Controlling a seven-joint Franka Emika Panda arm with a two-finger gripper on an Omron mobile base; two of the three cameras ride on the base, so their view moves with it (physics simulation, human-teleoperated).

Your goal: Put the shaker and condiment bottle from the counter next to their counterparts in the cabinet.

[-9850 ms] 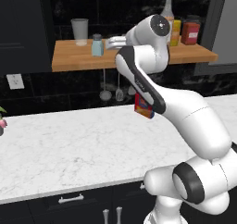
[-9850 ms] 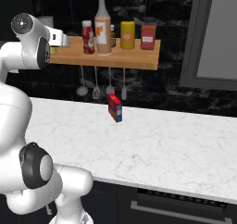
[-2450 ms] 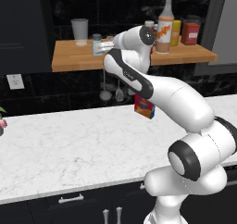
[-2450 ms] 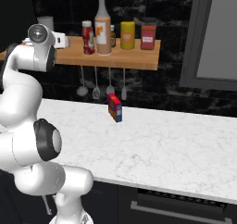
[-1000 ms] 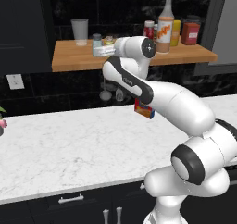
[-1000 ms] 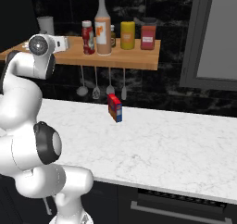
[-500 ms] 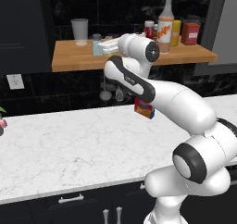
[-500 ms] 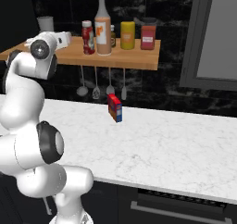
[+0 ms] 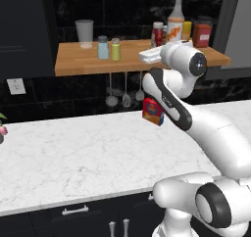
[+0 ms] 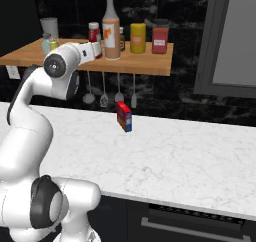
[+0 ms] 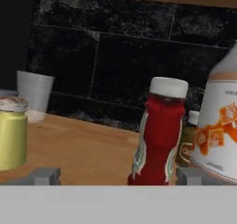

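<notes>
The yellow-green shaker (image 9: 115, 49) stands on the wooden cabinet shelf (image 9: 73, 62) right beside the pale blue shaker (image 9: 102, 47). In the hand view the shaker (image 11: 11, 131) is at the far left. The red condiment bottle (image 11: 159, 133) with its white cap stands upright on the shelf close to the tall orange-labelled bottle (image 11: 217, 126). My gripper (image 11: 118, 177) is open and holds nothing. It hovers in front of the shelf's edge, with the red bottle ahead, right of centre. From the base views the gripper (image 9: 141, 57) (image 10: 99, 48) sits just in front of the red bottle (image 9: 157, 34) (image 10: 93, 33).
A white cup (image 9: 84, 33) stands at the shelf's left end; a yellow jar (image 10: 137, 37) and a red jar (image 10: 160, 39) stand at its right. Utensils (image 9: 125, 91) hang under the shelf. A small red-and-blue box (image 9: 153, 111) sits at the back of the marble counter (image 9: 73, 157).
My hand has drawn away from the yellow-green shaker and swung right along the shelf front, toward the red bottle. The jaws opened slightly wider. The shaker stays on the shelf.
</notes>
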